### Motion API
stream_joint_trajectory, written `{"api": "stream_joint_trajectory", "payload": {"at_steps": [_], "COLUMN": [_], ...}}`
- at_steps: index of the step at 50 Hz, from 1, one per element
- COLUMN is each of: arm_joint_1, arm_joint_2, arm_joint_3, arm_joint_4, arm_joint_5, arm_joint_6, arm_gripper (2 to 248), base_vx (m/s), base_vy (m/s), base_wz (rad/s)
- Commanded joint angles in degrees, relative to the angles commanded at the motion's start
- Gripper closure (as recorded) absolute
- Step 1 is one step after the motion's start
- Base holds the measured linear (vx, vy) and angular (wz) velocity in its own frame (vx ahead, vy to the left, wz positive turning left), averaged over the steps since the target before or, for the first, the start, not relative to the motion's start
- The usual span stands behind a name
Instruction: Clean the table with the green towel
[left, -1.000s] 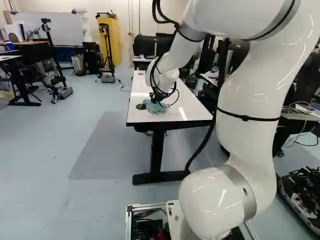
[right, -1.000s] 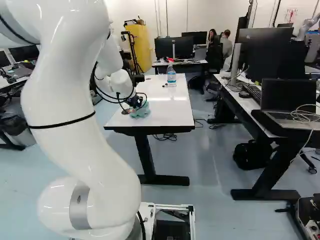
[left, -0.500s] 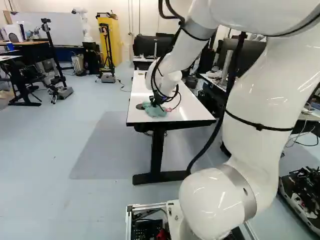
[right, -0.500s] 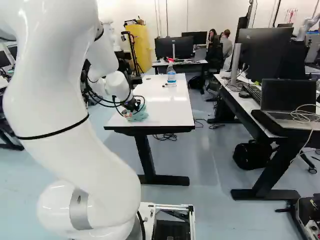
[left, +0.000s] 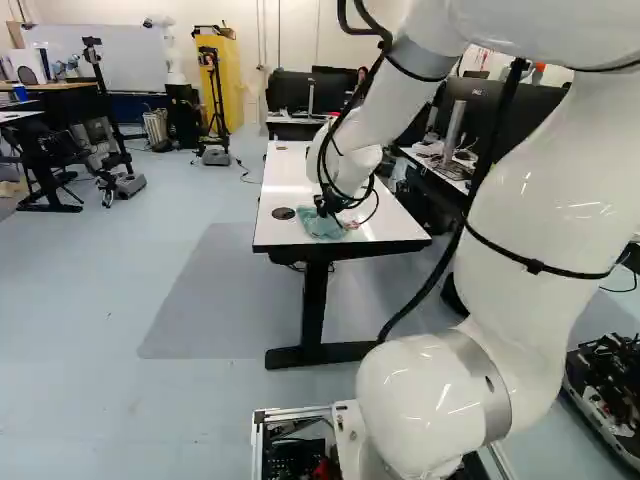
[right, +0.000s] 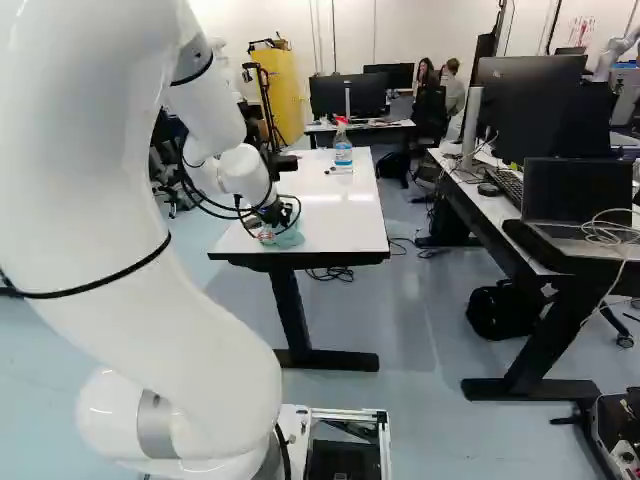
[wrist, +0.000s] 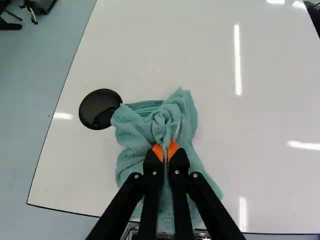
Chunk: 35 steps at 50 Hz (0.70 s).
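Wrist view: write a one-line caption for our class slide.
The gripper pinches a bunched green towel on the white table, beside a round black disc.

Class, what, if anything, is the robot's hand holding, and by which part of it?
The black two-fingered hand holds the blue-green cloth towel by a bunched-up fold near its middle, pinched between the orange pads.
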Motion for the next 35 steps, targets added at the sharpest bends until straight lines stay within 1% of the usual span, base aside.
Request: {"api": "stream_joint_trajectory", "payload": {"at_steps": [19,27,35], "arm_joint_1": [-4.0,-5.3,-6.1], "arm_joint_2": [-0.1,-1.4,-3.3], "arm_joint_3": [-0.1,-1.5,-3.6], "arm_joint_4": [0.0,0.0,0.0], "arm_joint_5": [0.0,0.0,0.0], "arm_joint_6": [0.0,0.0,0.0], "arm_gripper": [220,220,220], "base_vx": [0.000,0.000,0.000], "base_vy": [0.000,0.000,0.000], "base_wz": [0.000,0.000,0.000]}}
